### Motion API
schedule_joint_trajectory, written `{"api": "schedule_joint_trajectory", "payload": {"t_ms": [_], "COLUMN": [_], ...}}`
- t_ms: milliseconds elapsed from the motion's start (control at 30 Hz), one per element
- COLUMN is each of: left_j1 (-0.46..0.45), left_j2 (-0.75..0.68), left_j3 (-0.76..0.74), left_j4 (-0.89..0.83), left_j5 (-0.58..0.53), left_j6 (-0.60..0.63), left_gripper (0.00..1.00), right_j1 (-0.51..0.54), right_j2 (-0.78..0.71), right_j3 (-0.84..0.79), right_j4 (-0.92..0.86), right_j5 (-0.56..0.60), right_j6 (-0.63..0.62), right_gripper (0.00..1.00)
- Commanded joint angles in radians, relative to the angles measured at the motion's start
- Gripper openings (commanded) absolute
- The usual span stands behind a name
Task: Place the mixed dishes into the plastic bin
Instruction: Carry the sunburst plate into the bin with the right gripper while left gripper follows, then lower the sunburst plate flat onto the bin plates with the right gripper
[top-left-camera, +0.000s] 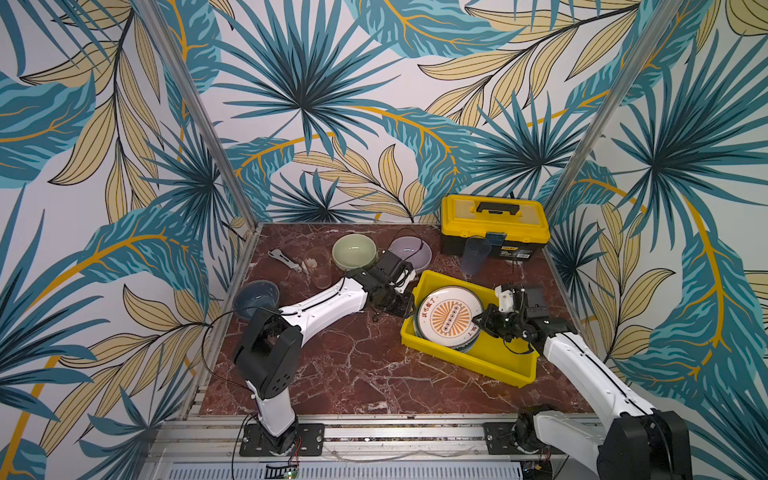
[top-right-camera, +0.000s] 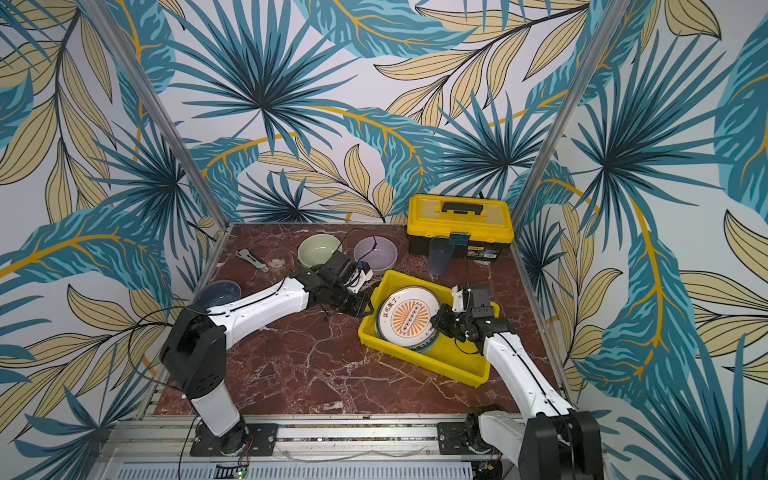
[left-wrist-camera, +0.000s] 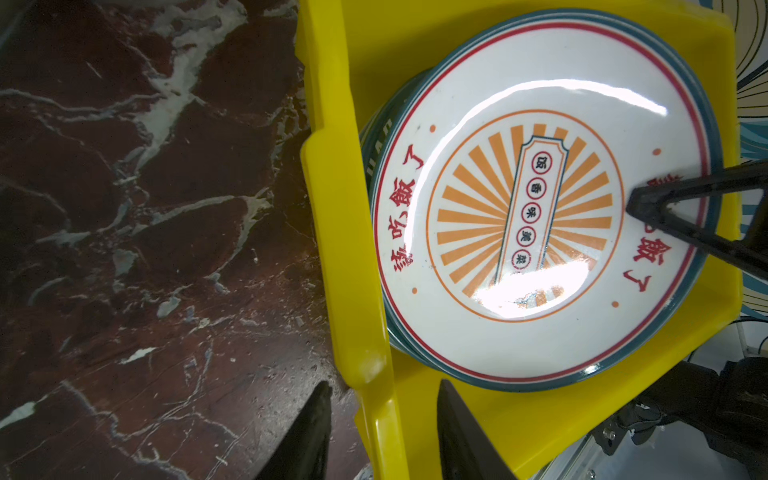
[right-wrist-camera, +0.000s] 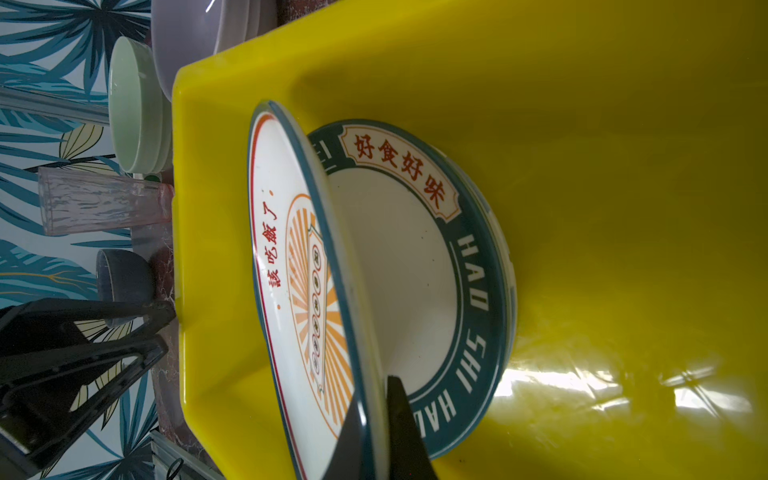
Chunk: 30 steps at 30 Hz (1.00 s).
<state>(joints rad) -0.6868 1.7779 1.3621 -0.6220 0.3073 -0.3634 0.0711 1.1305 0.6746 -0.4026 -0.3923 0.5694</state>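
Observation:
The yellow plastic bin lies right of centre. My right gripper is shut on the rim of a white plate with an orange sunburst. That plate is tilted above a plate with a dark lettered rim, which lies in the bin. My left gripper is open, one finger on each side of the bin's wall. On the table behind stand a pale green bowl, a lilac bowl, a blue-grey bowl and two translucent tumblers.
A yellow-and-black toolbox stands at the back right, close behind one tumbler. A grey metal tool lies at the back left. Leaf-patterned walls enclose the marble tabletop on three sides.

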Motion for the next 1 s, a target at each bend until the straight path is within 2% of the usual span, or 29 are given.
{"api": "schedule_joint_trajectory", "payload": {"t_ms": [0, 300, 533, 967], "left_j1": [-0.005, -0.012, -0.016, -0.018], "left_j2": [0.018, 0.035, 0.059, 0.092], "left_j3": [0.019, 0.021, 0.040, 0.072], "left_j4": [-0.027, -0.051, -0.051, -0.050], "left_j5": [0.010, 0.038, 0.043, 0.050], "left_j6": [-0.012, -0.014, -0.029, -0.052], "left_gripper": [0.43, 0.42, 0.34, 0.33], "right_j1": [-0.001, -0.004, -0.010, -0.011], "right_j2": [0.019, 0.050, 0.085, 0.071], "right_j3": [-0.019, -0.054, -0.080, -0.039], "right_j4": [0.084, 0.128, 0.123, -0.022], "right_j5": [-0.053, -0.064, -0.061, 0.045], "right_j6": [0.009, 0.012, -0.010, -0.076], "right_gripper": [0.00, 0.00, 0.00, 0.25]}}
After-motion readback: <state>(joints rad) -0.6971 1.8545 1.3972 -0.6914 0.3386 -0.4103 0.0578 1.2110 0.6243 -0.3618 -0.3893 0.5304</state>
